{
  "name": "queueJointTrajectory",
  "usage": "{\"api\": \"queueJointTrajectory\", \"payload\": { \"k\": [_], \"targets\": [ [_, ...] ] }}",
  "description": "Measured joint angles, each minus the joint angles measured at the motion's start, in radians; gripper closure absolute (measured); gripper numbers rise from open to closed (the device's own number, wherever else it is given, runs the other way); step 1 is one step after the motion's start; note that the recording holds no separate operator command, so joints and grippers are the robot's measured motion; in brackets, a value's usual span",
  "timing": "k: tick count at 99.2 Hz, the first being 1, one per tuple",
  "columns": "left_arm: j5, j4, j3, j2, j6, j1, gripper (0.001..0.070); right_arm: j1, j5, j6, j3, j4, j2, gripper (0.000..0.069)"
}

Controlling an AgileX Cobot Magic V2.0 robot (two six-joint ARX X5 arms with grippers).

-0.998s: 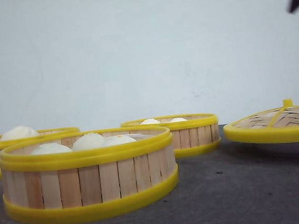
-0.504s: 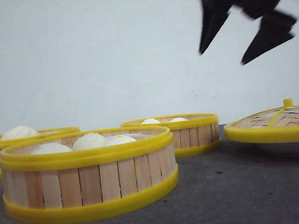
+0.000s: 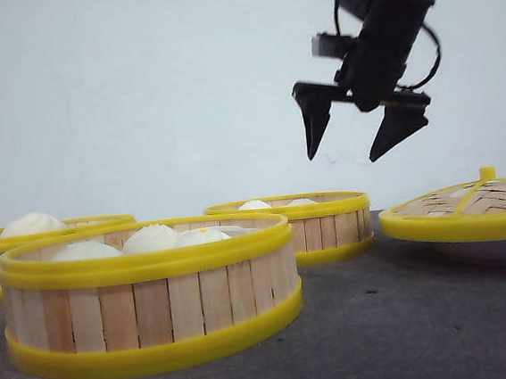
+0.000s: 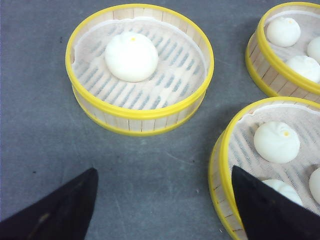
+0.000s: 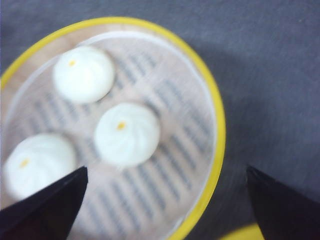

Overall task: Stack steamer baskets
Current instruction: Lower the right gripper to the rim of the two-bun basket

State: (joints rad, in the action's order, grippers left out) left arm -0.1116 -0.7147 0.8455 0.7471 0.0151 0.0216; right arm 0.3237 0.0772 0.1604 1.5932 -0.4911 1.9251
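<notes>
Hovering wide-spread right gripper (image 3: 357,148) over seemingly level, upward-opening far steamer basket (image 3: 293,229).

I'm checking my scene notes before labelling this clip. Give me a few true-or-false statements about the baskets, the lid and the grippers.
1. The right gripper hangs open above the far steamer basket. True.
2. The steamer baskets are already stacked. False: all three sit apart on the table.
3. The domed lid covers a basket. False: it rests off to the right.
4. The left steamer basket holds one bun. True.
5. The left gripper grips a rim. False: it is open and empty.
</notes>
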Motion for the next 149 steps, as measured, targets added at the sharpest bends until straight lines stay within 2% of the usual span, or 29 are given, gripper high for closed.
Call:
{"api": "queueJointTrajectory", "payload": {
  "k": [24, 48, 74, 82, 96, 115, 130, 149],
  "targets": [
    [0.000, 0.000, 0.000, 0.000, 0.000, 0.000, 0.0190, -0.029, -0.022, -0.007, 0.137, -0.033, 0.132, 0.0073],
    [0.000, 0.000, 0.000, 0.000, -0.009, 0.000, 0.0190, -0.069, -0.021, -0.012, 0.139, -0.044, 0.170, 0.0128],
    [0.001, 0.000, 0.000, 0.000, -0.023, 0.000, 0.0190, -0.070, 0.001, -0.026, 0.140, -0.047, 0.198, 0.0155],
    [0.001, 0.000, 0.000, 0.000, -0.023, 0.000, 0.0190, -0.069, 0.001, -0.029, 0.140, -0.050, 0.214, 0.0213],
    [0.002, 0.000, 0.000, 0.000, -0.024, 0.000, 0.0190, -0.069, 0.001, -0.032, 0.140, -0.054, 0.224, 0.0406],
    [0.005, 0.000, 0.000, 0.000, -0.027, 0.000, 0.0190, -0.069, 0.007, -0.032, 0.140, -0.042, 0.224, 0.0608],
    [0.005, 0.000, 0.000, 0.000, -0.027, 0.000, 0.0190, -0.068, 0.001, -0.024, 0.140, -0.034, 0.224, 0.0659],
    [0.005, 0.000, 0.000, 0.000, -0.027, 0.000, 0.0190, -0.068, 0.001, -0.028, 0.140, -0.033, 0.224, 0.0665]
  ]
}}
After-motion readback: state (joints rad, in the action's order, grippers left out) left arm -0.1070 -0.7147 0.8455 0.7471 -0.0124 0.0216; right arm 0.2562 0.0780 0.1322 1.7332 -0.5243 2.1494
